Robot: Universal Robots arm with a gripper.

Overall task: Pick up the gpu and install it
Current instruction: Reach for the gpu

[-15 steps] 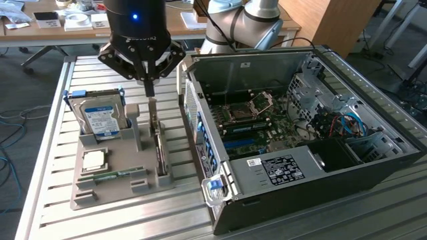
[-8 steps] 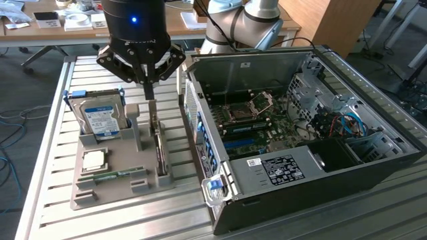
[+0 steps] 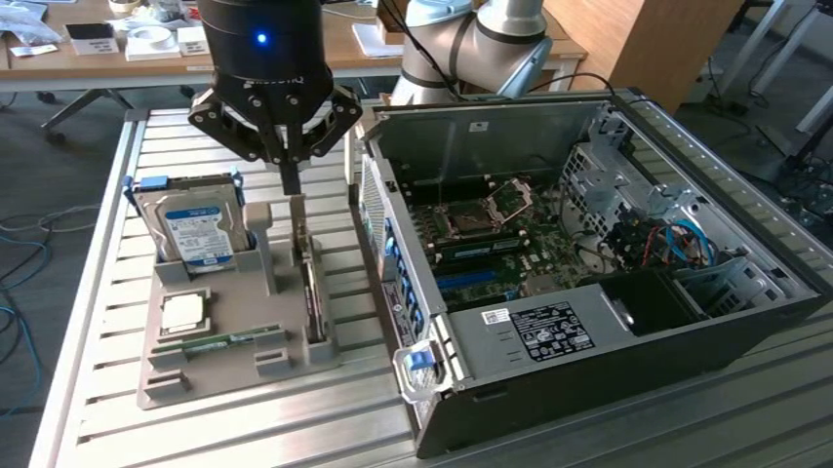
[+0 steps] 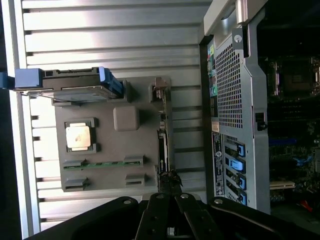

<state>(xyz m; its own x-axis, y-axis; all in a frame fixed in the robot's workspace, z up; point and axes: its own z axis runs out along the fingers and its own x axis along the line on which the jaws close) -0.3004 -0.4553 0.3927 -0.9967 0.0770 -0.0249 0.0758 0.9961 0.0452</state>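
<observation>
Find the gripper (image 3: 289, 183) pinched to its narrowest, pointing straight down at the top of the gpu (image 3: 311, 292), standing on edge in 1 slot of the grey holder (image 3: 215, 380), on the side nearest the open computer case (image 3: 729, 292). Take the card square by its upper edge, clear of the holder's posts, and lift plumb so as not to rack it in the slot. Mind the case wall just beside, and the hard drive (image 3: 195, 229) well apart on the holder's other side. Cannot tell whether the card's edge sits between the jaws or just under them. From the wrist view, make out no more than a thin dark edge of the card. Can pick out the blue expansion slot on the motherboard (image 3: 508, 244)
</observation>
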